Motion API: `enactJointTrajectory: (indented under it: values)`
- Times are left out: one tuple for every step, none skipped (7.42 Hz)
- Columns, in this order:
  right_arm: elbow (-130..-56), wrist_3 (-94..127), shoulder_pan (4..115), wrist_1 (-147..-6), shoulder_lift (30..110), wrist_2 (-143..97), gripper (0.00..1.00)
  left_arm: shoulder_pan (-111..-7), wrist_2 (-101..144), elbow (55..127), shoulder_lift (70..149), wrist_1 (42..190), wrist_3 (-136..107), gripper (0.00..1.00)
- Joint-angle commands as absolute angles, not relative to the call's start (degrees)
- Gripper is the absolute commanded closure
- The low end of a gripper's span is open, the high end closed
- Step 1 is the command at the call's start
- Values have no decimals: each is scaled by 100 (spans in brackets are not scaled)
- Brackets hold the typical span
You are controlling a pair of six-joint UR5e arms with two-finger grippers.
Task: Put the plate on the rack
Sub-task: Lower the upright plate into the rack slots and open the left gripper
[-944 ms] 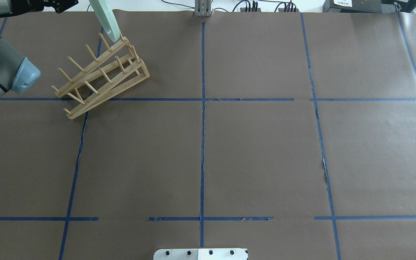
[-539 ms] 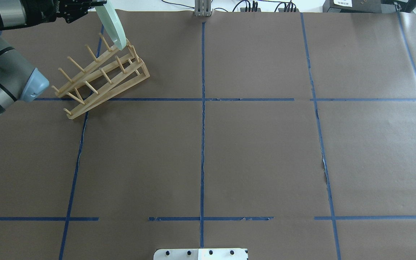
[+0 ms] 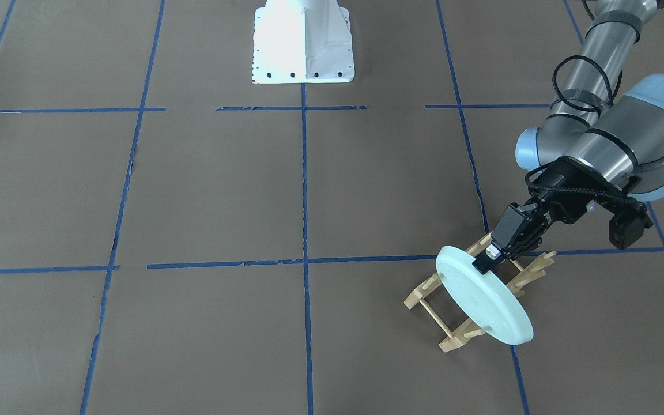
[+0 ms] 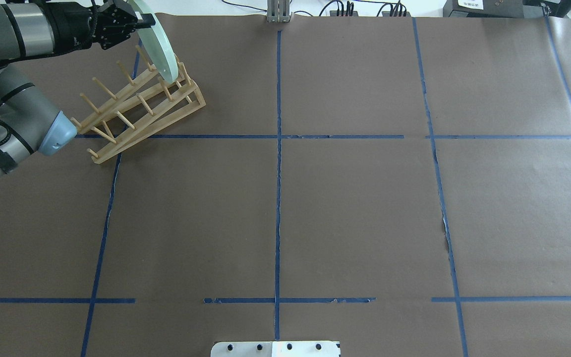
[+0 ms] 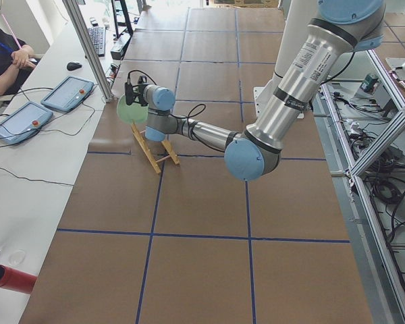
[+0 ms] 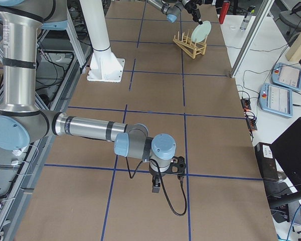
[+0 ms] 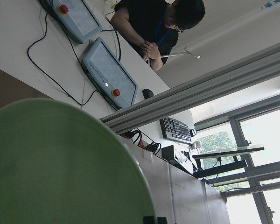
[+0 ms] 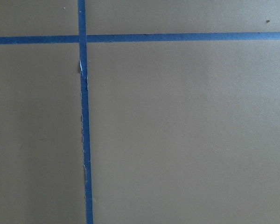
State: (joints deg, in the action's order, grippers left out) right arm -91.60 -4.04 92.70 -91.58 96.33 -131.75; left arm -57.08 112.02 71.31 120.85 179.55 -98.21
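Your left gripper (image 3: 485, 262) is clamped on the upper rim of the plate (image 3: 482, 297), one finger on each face. From the jaws the plate hangs down and outward, tilted, its pale underside toward the front-facing camera. Its lower edge sits among the pegs at the far end of the rack (image 4: 137, 111), the end away from the robot. You cannot tell from these views whether the rim rests on the rails or only hovers between the pegs.

Compared with 0.9 s ago, the plate is lower. Its bottom edge was then just above the rack's end pegs, and now it reaches down between them. The left arm has come further into the overhead view, with the wrist and gripper now plainly showing. The rack has not shifted on the table (image 4: 355, 208).

The right gripper (image 6: 165, 173) is held high above the middle of the table, well apart from the rack. Its camera shows only brown paper and blue tape lines (image 8: 84, 140), so its jaws cannot be judged.

Count: one plate, one rack with two rails, two arms, and one person (image 7: 154, 23) seated beside two control tablets (image 5: 67, 94).
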Motion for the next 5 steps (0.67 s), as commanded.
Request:
enactJointTrajectory:
  values:
    - [-9158,-404,9264,-9158,9633,-13175,0,-5564,11109,7110,11954,17956,-9730,100]
    - [-9158,-404,9272,-9158,9633,-13175,0,-5520,11109,7110,11944,17956,-9729,100]
    - [-9158,-404,9264,-9158,9633,-13175,0,-5520,11109,7119,11944,17956,-9738,100]
    - [-9158,-404,9264,-9158,9633,-13175,0,-5520,11109,7128,11936,17947,-9738,80]
    - [-9167,-404,9264,-9158,9633,-13175,0,-5520,11109,7163,11936,17939,-9738,24]
